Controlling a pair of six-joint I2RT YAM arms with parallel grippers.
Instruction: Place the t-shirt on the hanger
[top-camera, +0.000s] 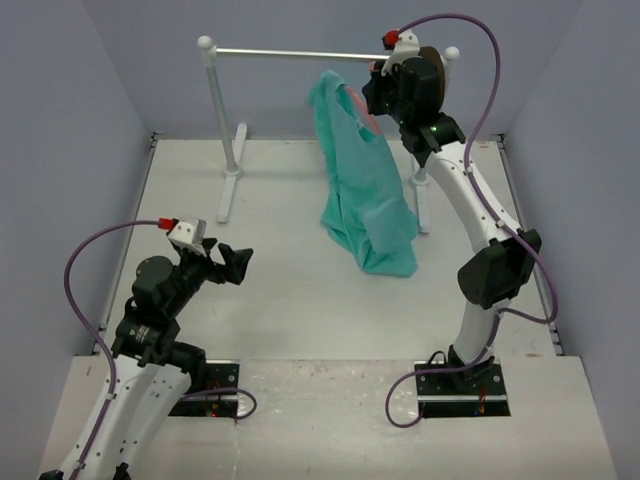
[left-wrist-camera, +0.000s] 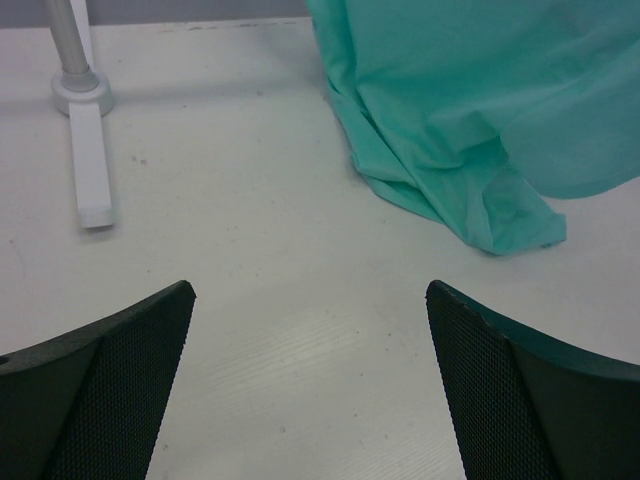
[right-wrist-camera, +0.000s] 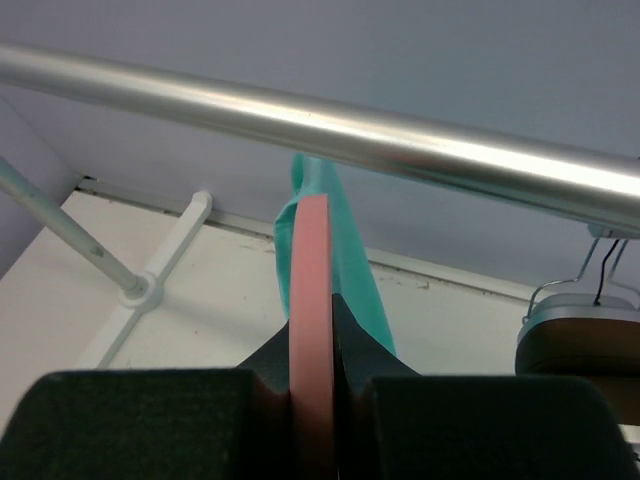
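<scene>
The teal-green t-shirt (top-camera: 365, 185) hangs from the pale-pink hanger (top-camera: 360, 108), its hem bunched on the table; its lower folds show in the left wrist view (left-wrist-camera: 470, 120). My right gripper (top-camera: 378, 92) is shut on the hanger's pink bar (right-wrist-camera: 310, 290), held just below the silver rail (right-wrist-camera: 330, 125), with the shirt (right-wrist-camera: 350, 250) draped behind. My left gripper (top-camera: 232, 262) is open and empty well above the table, left of the shirt; its fingers (left-wrist-camera: 110, 390) frame bare tabletop.
A white clothes rack stands at the back, with its rail (top-camera: 300, 53), left post (top-camera: 222, 110) and foot (left-wrist-camera: 90, 150). Brown-and-silver headphones (right-wrist-camera: 580, 340) hang from the rail's right end. Grey walls enclose the table.
</scene>
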